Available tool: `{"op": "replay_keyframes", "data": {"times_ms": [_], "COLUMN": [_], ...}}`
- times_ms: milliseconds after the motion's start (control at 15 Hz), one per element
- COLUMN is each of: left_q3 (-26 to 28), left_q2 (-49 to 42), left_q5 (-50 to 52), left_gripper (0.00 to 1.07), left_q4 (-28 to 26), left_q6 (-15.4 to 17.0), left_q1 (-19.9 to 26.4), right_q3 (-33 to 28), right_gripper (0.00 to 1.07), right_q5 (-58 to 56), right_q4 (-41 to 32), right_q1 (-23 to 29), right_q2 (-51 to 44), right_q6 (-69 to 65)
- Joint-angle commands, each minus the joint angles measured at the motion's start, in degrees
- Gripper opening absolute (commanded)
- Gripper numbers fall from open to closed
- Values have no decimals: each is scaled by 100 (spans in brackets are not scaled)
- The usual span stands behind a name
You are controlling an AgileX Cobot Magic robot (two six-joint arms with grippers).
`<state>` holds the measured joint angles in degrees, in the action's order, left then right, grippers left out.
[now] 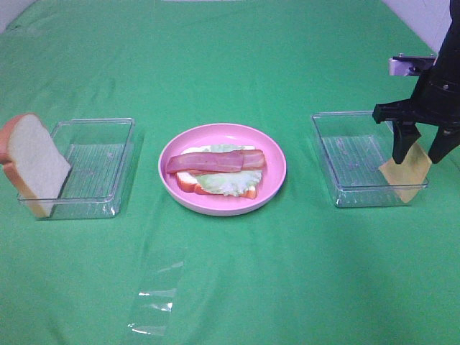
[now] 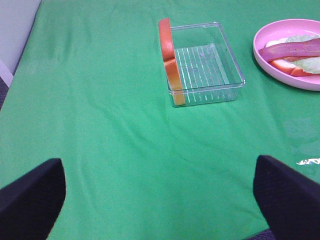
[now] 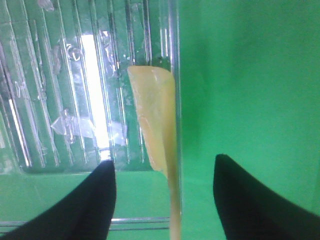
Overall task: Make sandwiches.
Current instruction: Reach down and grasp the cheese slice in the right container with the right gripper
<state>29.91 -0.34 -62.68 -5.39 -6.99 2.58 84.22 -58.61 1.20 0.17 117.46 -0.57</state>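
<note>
Right hand (image 1: 420, 147): fingers partly apart, straddling the upright cheese square (image 1: 407, 172) at the right wall of the right tray (image 1: 345, 154); no contact visible. Left hand (image 2: 157, 162): wide open, empty, above the green worktop (image 2: 125, 140). Bacon (image 1: 215, 162), lettuce (image 1: 223, 183) and bread (image 1: 188, 181) lie stacked on the central pink plate (image 1: 273, 154).

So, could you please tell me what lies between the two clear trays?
The pink plate, holding the half-built sandwich, as the exterior high view shows.
</note>
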Motion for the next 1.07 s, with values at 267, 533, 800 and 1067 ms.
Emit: {"op": "replay_keyframes", "data": {"times_ms": [267, 533, 800, 1067], "left_q3": [-17, -17, -17, -17], "left_q2": [-103, -103, -103, -103], "left_q5": [86, 86, 86, 86], "left_gripper": [94, 94, 94, 94], "left_q4": [-52, -52, -52, -52], "left_q6": [23, 23, 23, 23], "left_q1": [-52, -52, -52, -52], "right_q3": [-29, -29, -29, -6], "right_gripper": [21, 21, 17, 0], "right_q5": [-57, -74, -80, -212], "right_q4": [40, 57, 57, 92], "right_q1": [-17, -17, -17, -17], "right_q2": [23, 23, 23, 11], "right_q6": [11, 11, 11, 6]}}
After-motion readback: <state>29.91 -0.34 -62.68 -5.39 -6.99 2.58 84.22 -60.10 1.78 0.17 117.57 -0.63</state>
